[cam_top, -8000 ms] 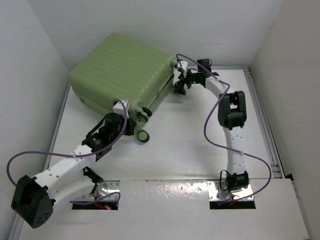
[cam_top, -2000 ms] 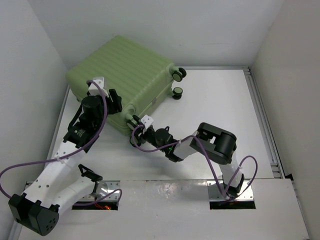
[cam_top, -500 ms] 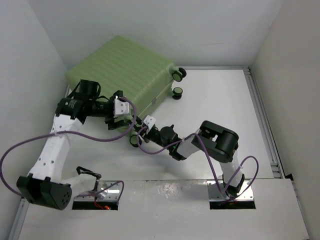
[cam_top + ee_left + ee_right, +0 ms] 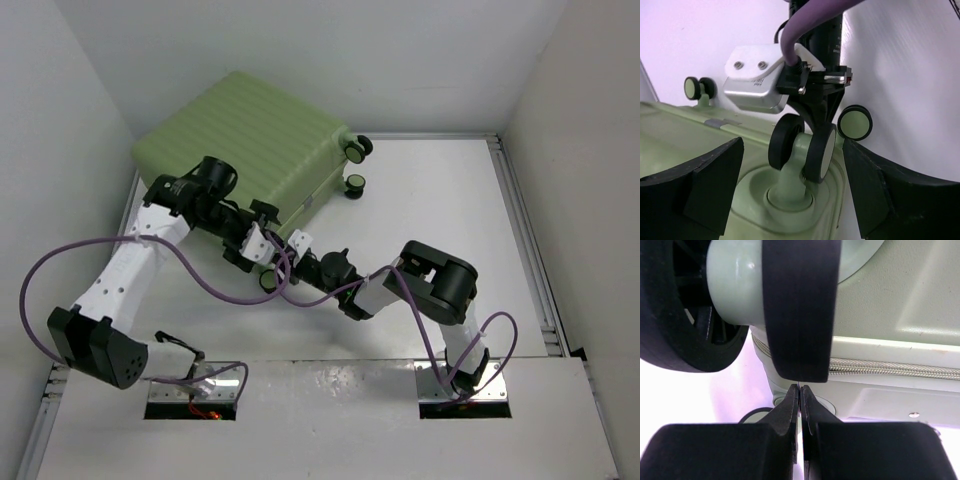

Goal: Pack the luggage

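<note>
Closed luggage [image 4: 258,132], left fingers [image 4: 696,186] spread — right fingers [image 4: 781,421] pressed together

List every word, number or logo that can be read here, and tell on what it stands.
None can be read.
Small dark print on the silver housing at the right wrist: too blurred to read.
The luggage: no legible brand or label.

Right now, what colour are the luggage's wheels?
The wheels are black with pale-green hubs, clearest in the left wrist view.
</note>
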Action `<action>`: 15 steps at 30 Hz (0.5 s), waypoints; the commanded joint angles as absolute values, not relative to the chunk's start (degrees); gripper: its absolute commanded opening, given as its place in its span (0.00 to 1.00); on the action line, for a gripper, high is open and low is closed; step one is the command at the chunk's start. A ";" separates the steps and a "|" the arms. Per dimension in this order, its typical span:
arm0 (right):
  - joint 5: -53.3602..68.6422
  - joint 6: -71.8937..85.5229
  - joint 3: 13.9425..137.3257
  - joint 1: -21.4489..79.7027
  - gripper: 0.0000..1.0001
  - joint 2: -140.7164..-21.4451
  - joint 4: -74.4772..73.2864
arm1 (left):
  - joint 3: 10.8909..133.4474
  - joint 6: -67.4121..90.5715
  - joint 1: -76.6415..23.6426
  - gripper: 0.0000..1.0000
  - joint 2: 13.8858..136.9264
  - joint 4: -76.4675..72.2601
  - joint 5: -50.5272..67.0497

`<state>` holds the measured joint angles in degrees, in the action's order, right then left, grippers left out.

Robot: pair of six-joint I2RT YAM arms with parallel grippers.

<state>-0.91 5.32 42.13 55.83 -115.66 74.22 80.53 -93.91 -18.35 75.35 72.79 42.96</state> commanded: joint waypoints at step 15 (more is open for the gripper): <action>-2.55 6.24 42.54 53.17 0.00 -112.59 81.12 | 84.46 -97.65 -24.08 0.35 85.86 74.53 28.75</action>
